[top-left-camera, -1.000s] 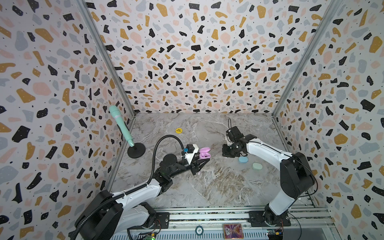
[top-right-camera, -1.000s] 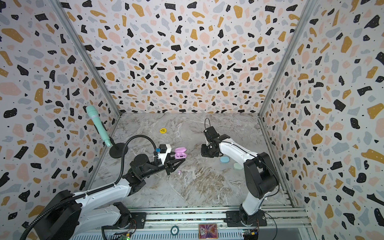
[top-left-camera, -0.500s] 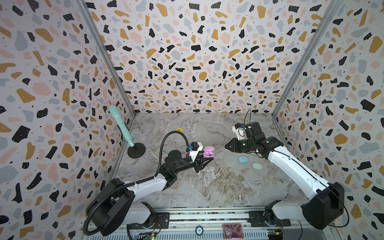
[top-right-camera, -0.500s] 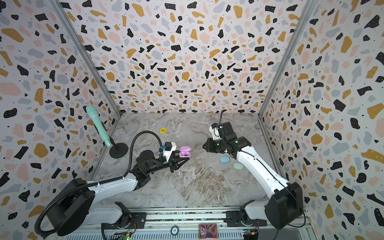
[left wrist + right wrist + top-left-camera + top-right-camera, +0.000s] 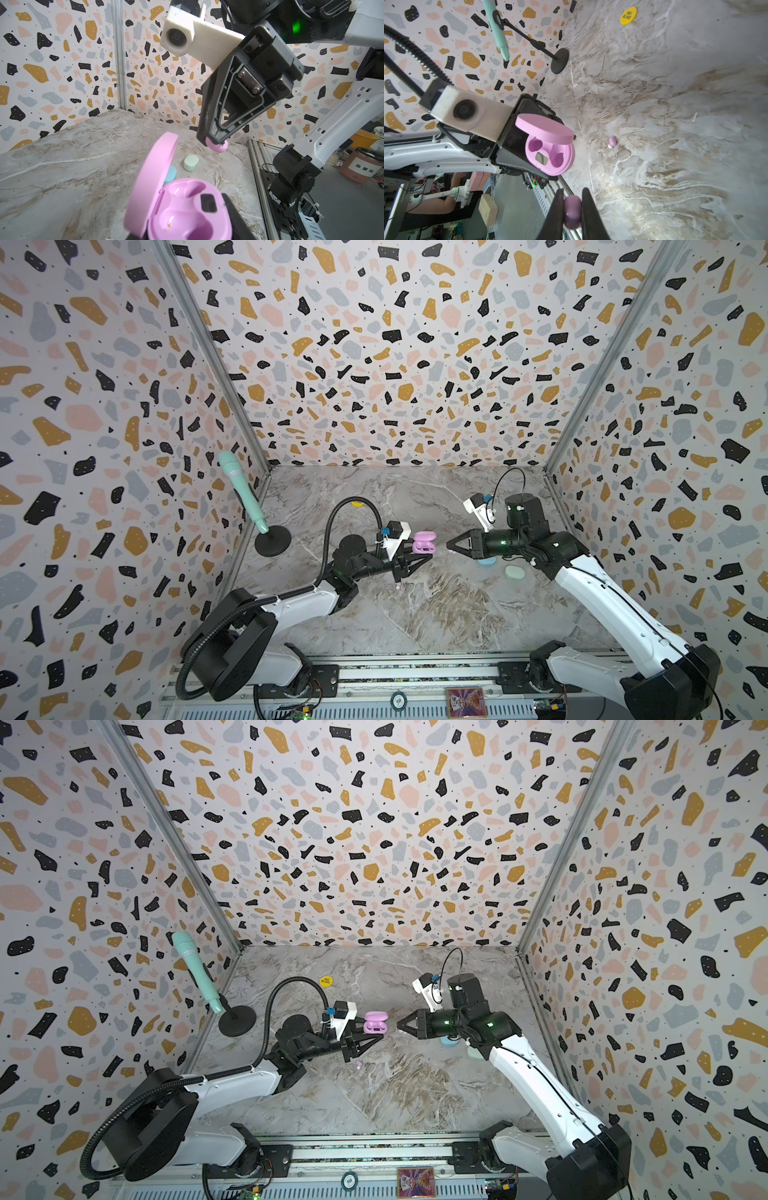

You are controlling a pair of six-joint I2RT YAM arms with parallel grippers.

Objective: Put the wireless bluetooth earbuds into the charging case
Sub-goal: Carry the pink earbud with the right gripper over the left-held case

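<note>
My left gripper (image 5: pixel 422 553) is shut on the pink charging case (image 5: pixel 424 542), held above the table with its lid up. In the left wrist view the charging case (image 5: pixel 182 207) shows two empty wells. My right gripper (image 5: pixel 451 545) points at the case from the right, a short gap away. It is shut on a pink earbud (image 5: pixel 572 211), which also shows at its tip in the left wrist view (image 5: pixel 218 146). Another pink earbud (image 5: pixel 612 142) lies on the marble table under the left gripper; in both top views it is a small dot (image 5: pixel 358 1063).
A blue case (image 5: pixel 486 561) and a pale green case (image 5: pixel 514 571) lie shut on the table under the right arm. A yellow disc (image 5: pixel 326 980) sits toward the back. A mint microphone (image 5: pixel 243 493) on a black stand (image 5: pixel 272 541) stands by the left wall.
My right gripper has risen off the table near the blue case and turned sideways to face the pink case. My left gripper has shifted a little to the right with the case.
</note>
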